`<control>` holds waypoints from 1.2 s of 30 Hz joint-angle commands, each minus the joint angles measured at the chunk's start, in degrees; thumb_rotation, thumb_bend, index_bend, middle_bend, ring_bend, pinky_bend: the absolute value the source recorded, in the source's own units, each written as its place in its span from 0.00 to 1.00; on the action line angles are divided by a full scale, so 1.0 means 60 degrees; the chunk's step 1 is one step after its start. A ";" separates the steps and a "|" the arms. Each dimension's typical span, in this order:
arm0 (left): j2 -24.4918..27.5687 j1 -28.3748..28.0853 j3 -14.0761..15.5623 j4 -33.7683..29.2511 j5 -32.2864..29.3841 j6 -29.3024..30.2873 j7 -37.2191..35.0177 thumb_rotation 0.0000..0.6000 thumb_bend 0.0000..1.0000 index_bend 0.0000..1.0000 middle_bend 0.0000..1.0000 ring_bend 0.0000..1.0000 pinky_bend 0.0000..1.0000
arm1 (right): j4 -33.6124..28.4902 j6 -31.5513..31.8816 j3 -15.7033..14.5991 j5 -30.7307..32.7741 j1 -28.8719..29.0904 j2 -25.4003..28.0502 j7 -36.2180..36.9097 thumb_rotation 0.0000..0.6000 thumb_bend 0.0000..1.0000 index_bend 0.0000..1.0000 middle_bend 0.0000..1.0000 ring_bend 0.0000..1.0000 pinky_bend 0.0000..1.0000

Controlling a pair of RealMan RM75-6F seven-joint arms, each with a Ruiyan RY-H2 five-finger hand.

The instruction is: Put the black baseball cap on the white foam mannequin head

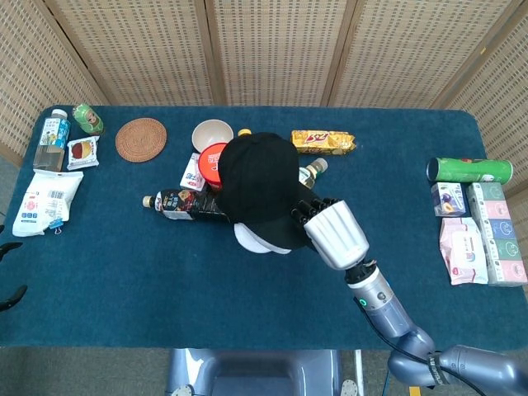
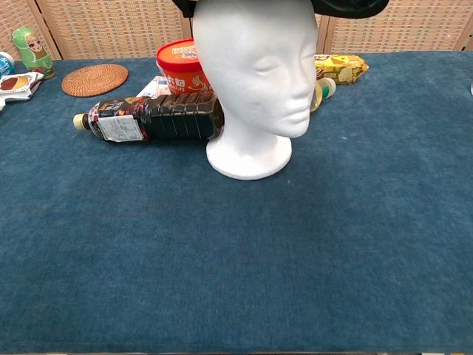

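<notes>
Black baseball cap [image 1: 261,187] sits on mannequin head [image 2: 251,81], brim pinched by right hand [image 1: 326,227].

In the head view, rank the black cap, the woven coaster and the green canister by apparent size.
1. black cap, clearly largest, though it sits raised on the mannequin head, nearer the camera.
2. and 3. green canister and woven coaster look too close to rank.
</notes>
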 commanded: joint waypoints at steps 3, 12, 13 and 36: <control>-0.0001 -0.0002 -0.0008 -0.0003 -0.0020 -0.0011 0.0015 1.00 0.25 0.18 0.04 0.00 0.12 | -0.0237 -0.0217 -0.0107 -0.0063 0.0004 0.0195 -0.0033 1.00 0.50 0.89 0.67 0.79 0.88; -0.0011 -0.0033 -0.0012 0.0013 -0.0048 -0.0089 0.0036 1.00 0.25 0.18 0.04 0.00 0.12 | -0.0201 -0.0566 -0.0304 0.0028 0.0033 0.0068 -0.0099 1.00 0.50 0.89 0.67 0.79 0.88; -0.0015 -0.0032 -0.0011 0.0017 -0.0051 -0.0092 0.0035 1.00 0.25 0.18 0.04 0.00 0.12 | -0.0168 -0.0599 -0.0303 0.0048 0.0045 0.0051 -0.0097 1.00 0.50 0.89 0.67 0.79 0.88; -0.0012 -0.0036 -0.0015 -0.0025 -0.0030 -0.0080 0.0104 1.00 0.25 0.18 0.04 0.00 0.12 | -0.0266 -0.0735 -0.0433 0.0081 -0.0132 0.0426 0.0026 1.00 0.44 0.49 0.55 0.68 0.86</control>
